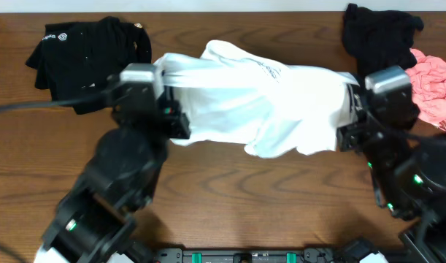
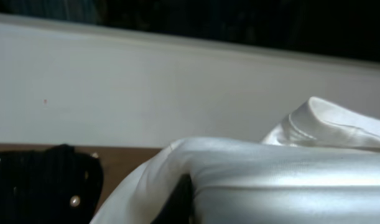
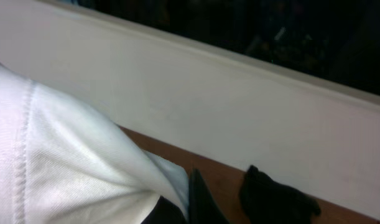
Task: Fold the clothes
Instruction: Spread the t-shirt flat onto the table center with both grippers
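1. Left fingers (image 1: pixel 177 120): mostly buried in cloth in the wrist view. The shirt (image 1: pixel 259 102) runs straight off them, so I read them as clamped on its left end.
2. Right fingers (image 3: pixel 201 202): two dark tips show at the cloth's pinched corner. Same read, clamped on the right end.
3. Step in hand looks like spreading the shirt between both arms before laying it flat.
4. To do it well, pull the two ends apart evenly until the middle sag is gone. Then lower both ends together so the cloth lands flat on the desk (image 1: pixel 244 204), not bunched.
5. Keep the right arm off the pink piece (image 1: pixel 436 80) just beside it.
6. Shirt position: mid-desk, spanning arm to arm.
7. Shirt look: white and crumpled, with diagonal creases. A loose lobe droops at the near edge, right of centre, and there is faint print near the top.
8. Black pieces sit at the far left (image 1: pixel 84 47) and far right (image 1: pixel 376 33) and are not folded yet.
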